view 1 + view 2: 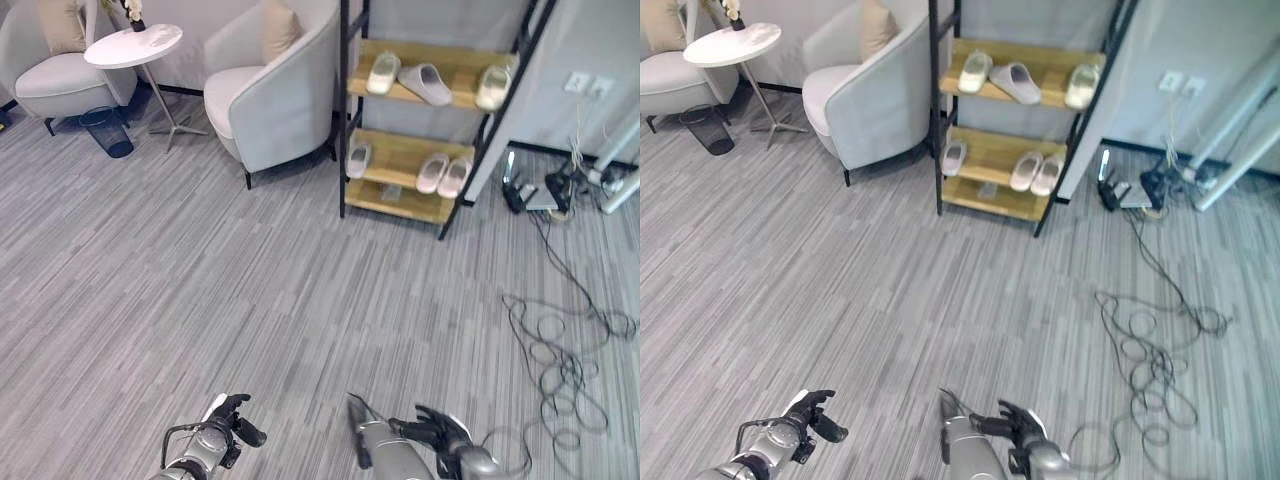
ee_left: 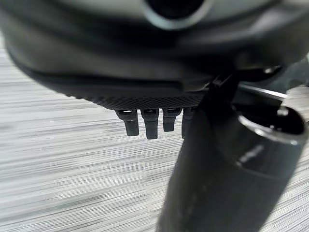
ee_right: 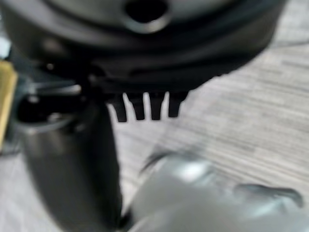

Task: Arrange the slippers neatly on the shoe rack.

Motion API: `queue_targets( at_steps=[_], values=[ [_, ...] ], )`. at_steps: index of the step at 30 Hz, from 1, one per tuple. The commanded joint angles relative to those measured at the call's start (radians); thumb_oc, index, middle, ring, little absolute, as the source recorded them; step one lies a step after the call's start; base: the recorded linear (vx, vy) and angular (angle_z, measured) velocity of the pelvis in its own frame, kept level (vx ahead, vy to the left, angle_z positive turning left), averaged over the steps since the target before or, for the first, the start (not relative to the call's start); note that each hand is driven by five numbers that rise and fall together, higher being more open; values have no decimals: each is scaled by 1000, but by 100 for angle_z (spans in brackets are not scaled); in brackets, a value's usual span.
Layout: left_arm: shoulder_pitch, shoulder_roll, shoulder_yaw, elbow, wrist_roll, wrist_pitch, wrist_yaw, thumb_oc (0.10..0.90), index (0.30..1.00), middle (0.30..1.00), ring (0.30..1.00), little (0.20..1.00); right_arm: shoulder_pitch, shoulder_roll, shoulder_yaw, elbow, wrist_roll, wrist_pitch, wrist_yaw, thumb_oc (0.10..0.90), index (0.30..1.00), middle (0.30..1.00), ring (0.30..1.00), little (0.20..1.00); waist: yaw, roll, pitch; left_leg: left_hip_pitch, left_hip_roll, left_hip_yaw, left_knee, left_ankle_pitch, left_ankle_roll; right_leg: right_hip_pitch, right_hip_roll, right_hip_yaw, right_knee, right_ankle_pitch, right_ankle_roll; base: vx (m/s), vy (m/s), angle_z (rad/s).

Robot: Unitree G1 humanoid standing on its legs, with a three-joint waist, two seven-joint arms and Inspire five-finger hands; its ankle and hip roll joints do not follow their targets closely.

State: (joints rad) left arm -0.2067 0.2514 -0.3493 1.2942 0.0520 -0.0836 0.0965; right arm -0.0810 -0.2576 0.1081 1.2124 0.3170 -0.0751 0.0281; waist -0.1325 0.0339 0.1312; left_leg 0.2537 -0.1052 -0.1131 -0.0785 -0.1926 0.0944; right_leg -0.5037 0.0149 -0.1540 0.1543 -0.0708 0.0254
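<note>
The shoe rack (image 1: 402,158) has a black frame and three visible wooden shelves, and stands at the far middle against the wall. Its top shelf holds a white slipper (image 1: 383,72), a grey slipper (image 1: 425,84) lying askew and another white slipper (image 1: 493,87). On the middle shelf are one white slipper (image 1: 359,158) and a side-by-side pair (image 1: 444,174). Far from the rack, my right hand (image 1: 440,432) is low over the floor, fingers curled over a grey slipper (image 1: 385,452), also seen past the fingers (image 3: 193,193). My left hand (image 1: 232,415) hangs beside it, relaxed and holding nothing.
A light armchair (image 1: 275,95) stands just left of the rack, with a round white side table (image 1: 133,45), a mesh bin (image 1: 107,131) and a second armchair (image 1: 55,70) further left. Loose cables (image 1: 565,360) sprawl on the floor at the right, below plugs and gear (image 1: 550,190).
</note>
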Motion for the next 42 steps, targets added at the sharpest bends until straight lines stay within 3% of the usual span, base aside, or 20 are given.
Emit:
queue_targets(
  at_steps=[1,3,4,5,6,7,8,9,10,11,13,14,16,20,22,26,29,34,38,42],
  values=[
    [54,-26,0,62,62,-7,-17,800,900,900,900,900,52,-70,-42,101,68,18,-24,800,900,900,900,900,-21,26,-22,-10,63,39,133,-16,-93,211,-53,63,-116,159,96,490,-219,-4],
    [62,-36,-1,74,68,-3,-25,800,900,900,900,900,64,-75,-68,123,94,25,-19,800,900,900,900,900,-27,32,-31,-17,75,28,177,0,-109,234,-43,82,-109,156,78,375,-190,0],
    [90,-57,15,89,53,2,-38,800,900,900,900,900,61,-81,-83,158,118,31,-19,800,900,900,900,900,-25,52,-42,-91,120,58,409,146,-179,308,-14,95,-118,139,40,288,-169,16],
    [90,-56,15,89,53,2,-38,800,900,900,900,900,61,-81,-83,158,118,31,-19,800,900,900,900,900,-26,49,-45,-95,116,56,408,150,-179,304,-19,95,-119,141,40,358,-270,3],
    [94,-58,12,78,47,5,-41,800,900,900,900,900,70,-79,-86,162,130,33,-21,800,900,900,900,900,-21,32,-33,-197,110,54,616,239,-205,341,-27,105,-120,132,22,287,-300,-2],
    [95,-60,-7,48,43,4,-32,800,900,900,900,900,68,-90,-94,154,162,32,-28,800,900,900,900,900,6,0,2,-307,97,63,882,292,-193,415,-28,140,-134,108,-12,430,-391,4],
    [90,-62,-30,26,51,1,-24,800,900,900,900,900,42,-105,-84,145,159,26,-44,800,900,900,900,900,20,-24,13,-374,83,86,935,280,-177,450,-39,160,-142,95,-20,353,-279,1],
    [89,-62,-31,26,51,2,-24,800,900,900,900,900,41,-105,-85,145,159,26,-44,800,900,900,900,900,24,-16,17,-377,92,87,949,270,-176,451,-30,161,-141,94,-20,368,-118,-57],
    [83,-69,-54,-3,49,-5,-14,800,900,900,900,900,25,-124,-89,113,177,4,-70,800,900,900,900,900,57,-18,28,-456,99,128,901,204,-147,507,-16,192,-147,67,-22,230,-26,-85],
    [83,-69,-54,-3,48,-5,-14,800,900,900,900,900,25,-124,-89,113,177,4,-70,800,900,900,900,900,57,-21,27,-456,96,130,897,208,-147,505,-19,193,-147,68,-21,524,-23,-108],
    [101,-85,-81,-13,49,-17,-13,800,900,900,900,900,2,-143,-97,67,229,-32,-78,800,900,900,900,900,105,-11,27,-486,70,154,537,167,-114,575,6,225,-169,36,-2,525,67,-73],
    [100,-90,-89,-15,50,-18,-15,800,900,900,900,900,-2,-141,-88,56,227,-36,-80,800,900,900,900,900,130,-4,29,-493,70,155,321,240,-119,622,20,236,-190,21,2,432,63,-44],
    [90,-86,-90,-14,54,-22,-10,800,900,900,900,900,-7,-134,-95,48,232,-41,-84,800,900,900,900,900,157,2,21,-502,73,166,164,293,-131,667,30,239,-198,3,7,310,16,-62],
    [109,-83,-57,28,56,-16,-4,800,900,900,900,900,28,-94,-102,25,238,-44,-84,800,900,900,900,900,147,7,-31,-420,50,135,131,280,-96,679,24,272,-114,-56,17,396,112,-52],
    [113,-78,-25,43,40,-9,4,800,900,900,900,900,30,-70,-112,18,247,-41,-82,800,900,900,900,900,139,4,-41,-389,45,153,144,243,-81,645,1,267,6,-63,52,264,88,-53],
    [104,-67,7,53,9,-5,27,800,900,900,900,900,12,-41,-129,3,276,-38,-78,800,900,900,900,900,120,24,-28,-312,69,191,144,181,-63,484,-59,176,210,22,138,147,23,-20],
    [102,-68,-3,62,31,-3,25,800,900,900,900,900,17,-44,-133,-5,274,-42,-86,800,900,900,900,900,92,39,-20,-257,73,193,133,143,-64,430,-95,118,130,6,118,177,-43,-2],
    [93,-80,-34,63,60,-12,16,800,900,900,900,900,31,-75,-182,-13,297,-55,-121,800,900,900,900,900,30,47,-13,-188,78,164,145,76,-89,357,-121,185,-45,73,122,266,-164,12],
    [87,-91,-45,64,59,-21,24,800,900,900,900,900,43,-85,-213,-25,342,-74,-140,800,900,900,900,900,-2,48,-22,-127,96,129,155,28,-109,331,-108,253,-90,109,138,271,-266,30],
    [85,-92,-61,46,62,-23,29,800,900,900,900,900,43,-111,-235,-27,390,-94,-164,800,900,900,900,900,10,39,-57,-130,162,78,251,61,-162,413,-59,263,-90,83,88,207,-354,44]
  ],
)
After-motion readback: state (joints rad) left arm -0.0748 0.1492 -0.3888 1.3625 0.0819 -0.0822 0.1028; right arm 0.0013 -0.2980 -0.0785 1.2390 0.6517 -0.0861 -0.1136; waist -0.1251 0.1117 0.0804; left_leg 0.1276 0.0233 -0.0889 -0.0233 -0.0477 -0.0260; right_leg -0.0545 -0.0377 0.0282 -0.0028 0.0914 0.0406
